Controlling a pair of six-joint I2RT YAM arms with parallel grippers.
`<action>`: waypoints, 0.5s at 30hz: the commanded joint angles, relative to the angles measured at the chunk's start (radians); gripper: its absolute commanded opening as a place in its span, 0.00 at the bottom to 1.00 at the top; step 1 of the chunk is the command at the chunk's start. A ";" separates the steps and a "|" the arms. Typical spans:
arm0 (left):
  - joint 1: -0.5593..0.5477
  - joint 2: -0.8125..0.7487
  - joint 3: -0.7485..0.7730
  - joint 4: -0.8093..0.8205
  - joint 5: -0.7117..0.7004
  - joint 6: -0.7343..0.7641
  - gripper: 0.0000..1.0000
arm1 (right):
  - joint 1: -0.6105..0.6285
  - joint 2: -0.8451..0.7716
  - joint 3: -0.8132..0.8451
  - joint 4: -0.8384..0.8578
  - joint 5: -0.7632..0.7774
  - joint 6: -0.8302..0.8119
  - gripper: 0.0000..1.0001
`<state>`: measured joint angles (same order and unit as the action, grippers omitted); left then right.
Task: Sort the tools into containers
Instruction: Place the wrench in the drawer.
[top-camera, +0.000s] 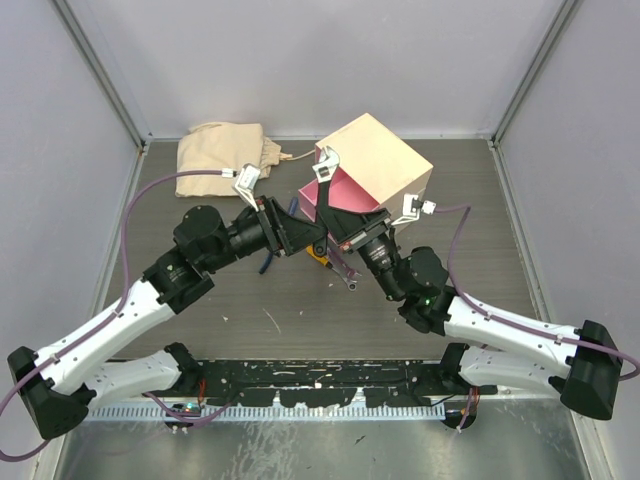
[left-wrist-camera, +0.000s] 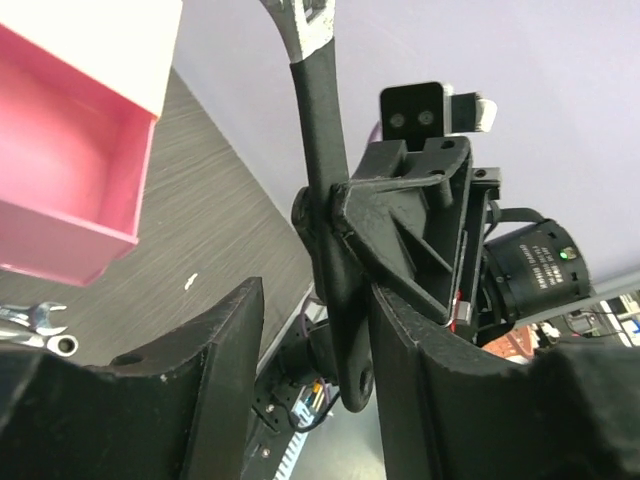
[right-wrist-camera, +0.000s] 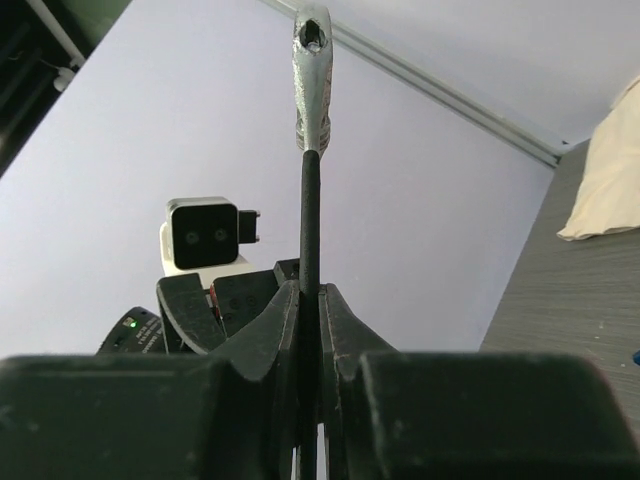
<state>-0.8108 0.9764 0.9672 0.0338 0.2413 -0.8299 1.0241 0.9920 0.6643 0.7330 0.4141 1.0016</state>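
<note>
My right gripper (top-camera: 343, 233) (right-wrist-camera: 310, 295) is shut on the black handle of the adjustable wrench (top-camera: 327, 168) (right-wrist-camera: 310, 150) and holds it upright, silver head up, in front of the open pink drawer (top-camera: 345, 197) (left-wrist-camera: 60, 170) of the cream chest (top-camera: 385, 160). My left gripper (top-camera: 312, 240) (left-wrist-camera: 315, 300) is open. Its fingers (left-wrist-camera: 200, 380) straddle the lower end of the wrench handle (left-wrist-camera: 330, 200), which lies close to the right finger. Two silver spanners (left-wrist-camera: 40, 330) lie on the table below the drawer; one shows in the top view (top-camera: 345, 277).
A beige cloth bag (top-camera: 225, 150) lies at the back left, beside the chest. Blue plier handles (top-camera: 265, 263) and an orange handle (top-camera: 322, 257) peek out under the grippers. Grey walls close in the table on three sides.
</note>
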 joint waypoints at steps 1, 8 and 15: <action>-0.005 -0.002 0.056 0.150 0.075 -0.040 0.45 | -0.005 -0.021 0.042 0.169 -0.058 0.037 0.00; -0.027 0.039 0.087 0.186 0.132 -0.062 0.31 | -0.020 -0.009 0.043 0.209 -0.082 0.034 0.00; -0.032 0.051 0.083 0.194 0.104 -0.079 0.00 | -0.035 -0.025 0.016 0.203 -0.096 0.021 0.01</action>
<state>-0.8303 1.0252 1.0126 0.1539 0.3290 -0.9165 0.9924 0.9916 0.6643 0.8654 0.3473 1.0309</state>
